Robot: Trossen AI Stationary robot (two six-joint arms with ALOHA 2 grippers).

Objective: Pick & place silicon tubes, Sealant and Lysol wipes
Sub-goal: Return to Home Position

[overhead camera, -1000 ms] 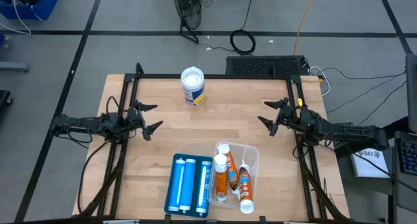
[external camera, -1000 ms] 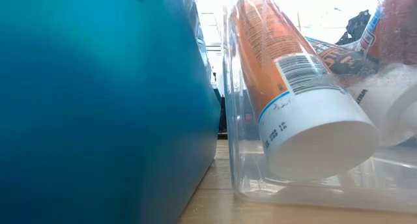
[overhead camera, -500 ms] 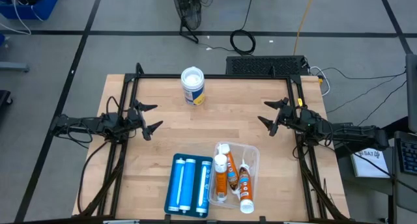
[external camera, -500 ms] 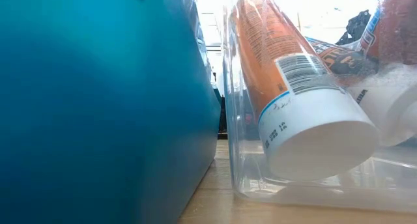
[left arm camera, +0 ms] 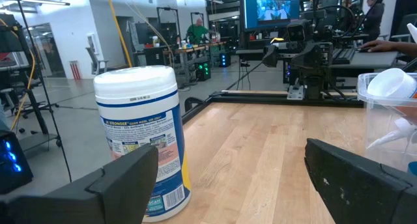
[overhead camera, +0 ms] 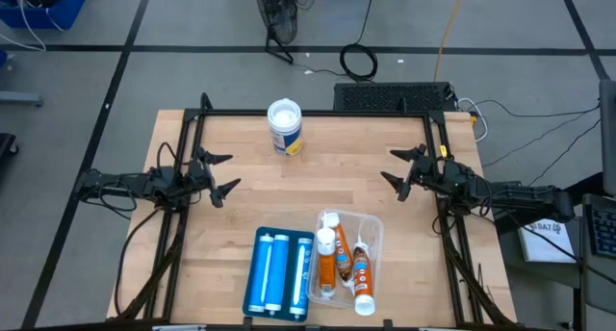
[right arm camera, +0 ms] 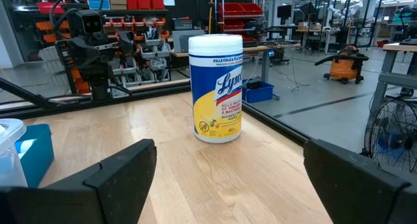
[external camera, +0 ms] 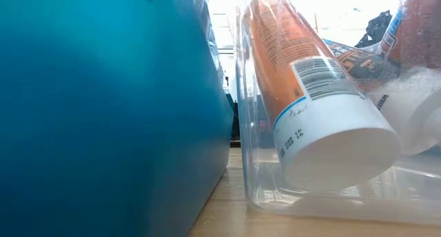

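Observation:
The Lysol wipes [overhead camera: 285,127], a fat canister with a white lid and a blue-and-yellow label, stand upright on their base near the table's far edge. They also show in the left wrist view [left arm camera: 143,139] and the right wrist view [right arm camera: 217,87]. Three blue tubes [overhead camera: 276,271] lie side by side in a blue tray [overhead camera: 247,294] at the near edge. Orange-and-white tubes [overhead camera: 330,259] lie in a clear bin [overhead camera: 375,225] beside it. My left gripper [overhead camera: 219,174] hovers open at the table's left side. My right gripper [overhead camera: 397,167] hovers open at the right side. Both point level toward the middle.
A black frame [overhead camera: 318,113] runs along the table's far edge and down both sides. In the low view the blue tray's wall [external camera: 103,113] and an orange tube's white end [external camera: 337,147] inside the clear bin fill the picture. Bare wood [overhead camera: 308,182] lies between the grippers.

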